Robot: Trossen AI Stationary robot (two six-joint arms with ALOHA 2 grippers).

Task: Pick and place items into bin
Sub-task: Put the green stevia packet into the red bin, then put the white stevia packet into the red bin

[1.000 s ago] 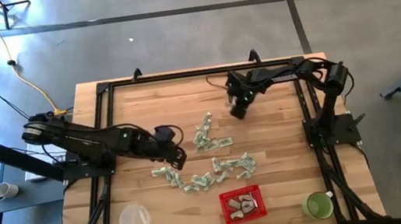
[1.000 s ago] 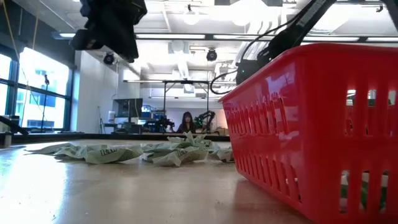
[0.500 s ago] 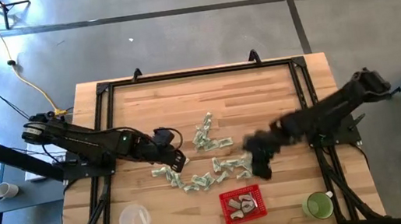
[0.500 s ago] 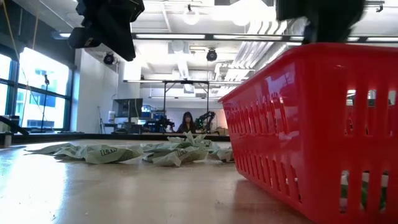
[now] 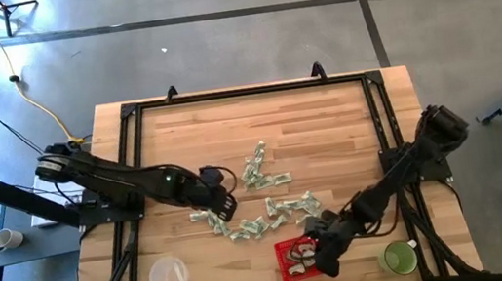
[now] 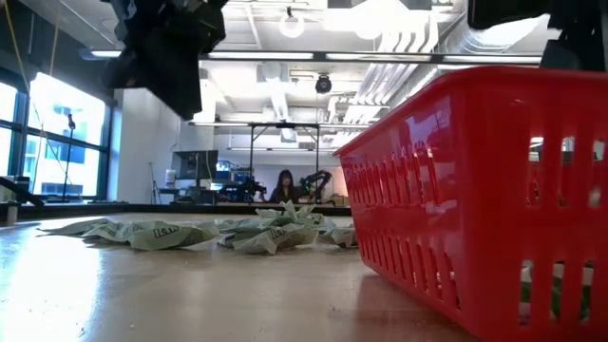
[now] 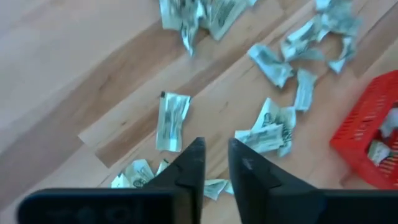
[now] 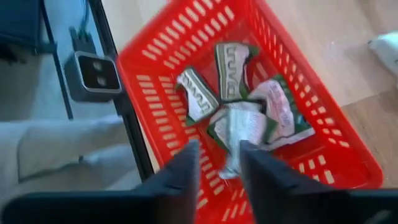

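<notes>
Wood is what the big pale table [image 5: 328, 130] is made of, and a black frame is set around its edge. Two dark robot arms are stretched over it.

The small square red plastic basket with holes in its sides [image 5: 289, 250] is seen right under the right gripper [image 8: 219, 157]. In the right wrist view, the two dark fingers [image 8: 180, 171] are held a little apart, with a narrow gap between them. A crinkly pale wrapped piece [image 8: 239, 127] shows in that gap, just past the fingertips, but it cannot be told whether it is pinched or loose. A few more green-and-white wrapped pieces [image 8: 231, 67] are seen lying in the basket beyond the fingertips.

The left gripper [image 7: 211, 163] is held above the table, over the near edge of the scattered small green-and-white wrapped pieces [image 5: 275, 204]. Its fingers [image 7: 189, 168] are a little apart and nothing is held between them. One flat wrapped piece [image 7: 172, 121] lies just ahead of the fingertips. More pieces are spread farther ahead, and the red basket is seen off to one side of them.

A clear round plastic container [image 5: 167, 275] is set near the front edge on the left arm's side. A small green cup [image 5: 398, 258] is set just beside the right arm.

A person [image 6: 285, 185] is seen far back in the room.
</notes>
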